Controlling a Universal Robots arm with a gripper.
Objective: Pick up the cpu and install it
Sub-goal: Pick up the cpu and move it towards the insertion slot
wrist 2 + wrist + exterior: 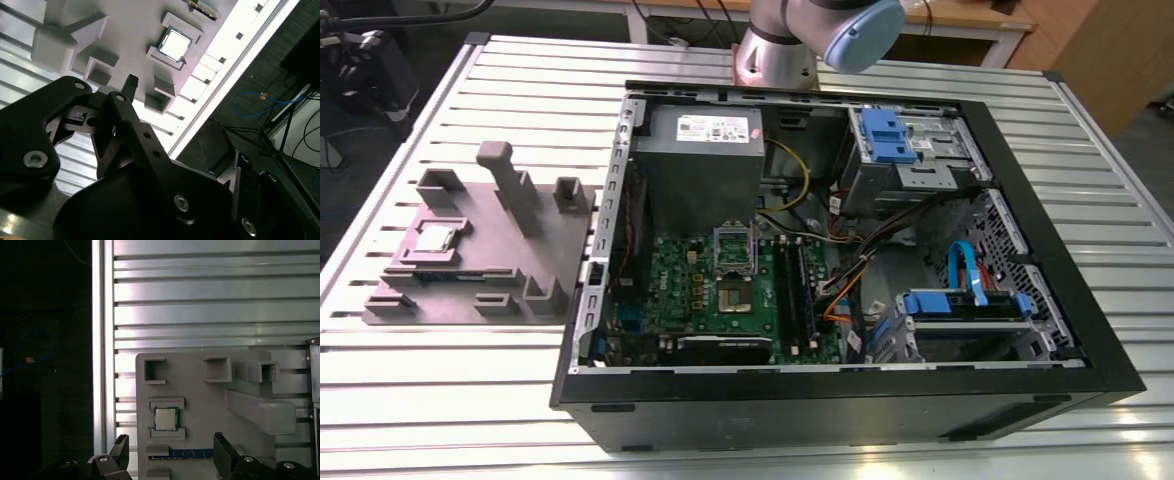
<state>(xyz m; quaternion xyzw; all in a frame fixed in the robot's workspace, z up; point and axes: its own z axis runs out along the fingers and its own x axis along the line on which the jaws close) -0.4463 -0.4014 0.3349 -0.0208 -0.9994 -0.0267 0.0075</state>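
Observation:
The cpu [434,237] is a small shiny square chip lying flat in a recess of the grey holder block [520,255], which rests on the slatted table at the exterior view's left. Both wrist views show the cpu [165,418] [175,42] in its recess. My gripper [170,447] hovers above the holder block [210,405], open, its two black fingertips [121,445] wide apart and nothing between them. The cpu lies just beyond the gap, apart from both tips. The dark socket [736,295] sits on the green motherboard inside the open computer case.
The open black computer case [854,390] fills the middle and the exterior view's right of the table, with cables, drive bays and memory sticks [790,285] inside. The holder block carries upright posts [496,160] and a blue-edged stick [185,454]. The table's edge [102,340] runs close by.

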